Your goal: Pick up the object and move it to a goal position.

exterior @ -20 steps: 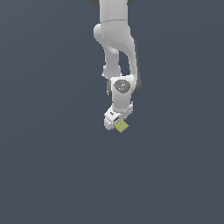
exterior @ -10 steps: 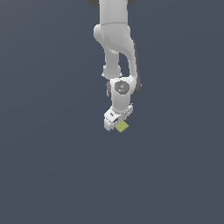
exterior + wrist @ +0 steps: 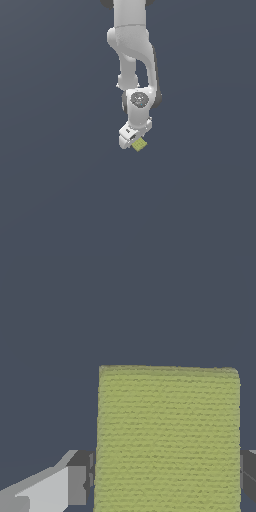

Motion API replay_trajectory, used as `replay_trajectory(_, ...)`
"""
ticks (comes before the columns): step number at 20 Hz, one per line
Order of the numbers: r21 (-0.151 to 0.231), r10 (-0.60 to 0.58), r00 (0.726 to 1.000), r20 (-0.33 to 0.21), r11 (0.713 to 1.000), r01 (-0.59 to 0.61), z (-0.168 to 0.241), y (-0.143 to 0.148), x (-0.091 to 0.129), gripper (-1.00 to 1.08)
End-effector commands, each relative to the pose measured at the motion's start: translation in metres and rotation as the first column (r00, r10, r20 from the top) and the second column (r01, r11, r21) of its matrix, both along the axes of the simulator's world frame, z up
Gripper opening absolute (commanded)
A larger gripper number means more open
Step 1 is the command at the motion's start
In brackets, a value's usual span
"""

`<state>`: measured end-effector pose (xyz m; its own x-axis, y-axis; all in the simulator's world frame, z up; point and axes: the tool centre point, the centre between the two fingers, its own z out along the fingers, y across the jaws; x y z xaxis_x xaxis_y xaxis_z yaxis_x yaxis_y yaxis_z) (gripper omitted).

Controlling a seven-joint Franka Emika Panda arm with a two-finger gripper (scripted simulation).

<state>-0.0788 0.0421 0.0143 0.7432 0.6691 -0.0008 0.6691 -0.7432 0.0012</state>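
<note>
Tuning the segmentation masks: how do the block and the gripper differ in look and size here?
Colour: the block is yellow-green; the gripper is white with grey fingers.
Surface: the block shows a faint woven texture in the wrist view; the gripper's faces are plain and smooth.
Size: in the exterior view the block is smaller than the gripper body above it.
Shared: both sit together at the arm's tip, the block flanked by a finger on each side.

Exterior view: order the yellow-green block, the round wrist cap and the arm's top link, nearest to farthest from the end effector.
1. yellow-green block, held at the end effector.
2. round wrist cap, just above it.
3. top link, at the picture's upper edge.
</note>
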Motion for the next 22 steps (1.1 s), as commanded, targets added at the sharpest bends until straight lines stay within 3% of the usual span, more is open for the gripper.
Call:
replay_trajectory(1,0.0,0.0,1.0,0.002,1.0,0.0,0.006,0.0,0.003,-1.0)
replay_trajectory(10,0.001,0.001,1.0,0.001,1.0,-0.001,0.054,0.003,0.024,-1.0)
replay_trajectory(22,0.004,0.002,1.0,0.0,1.0,-0.002,0.164,0.009,0.072,-1.0)
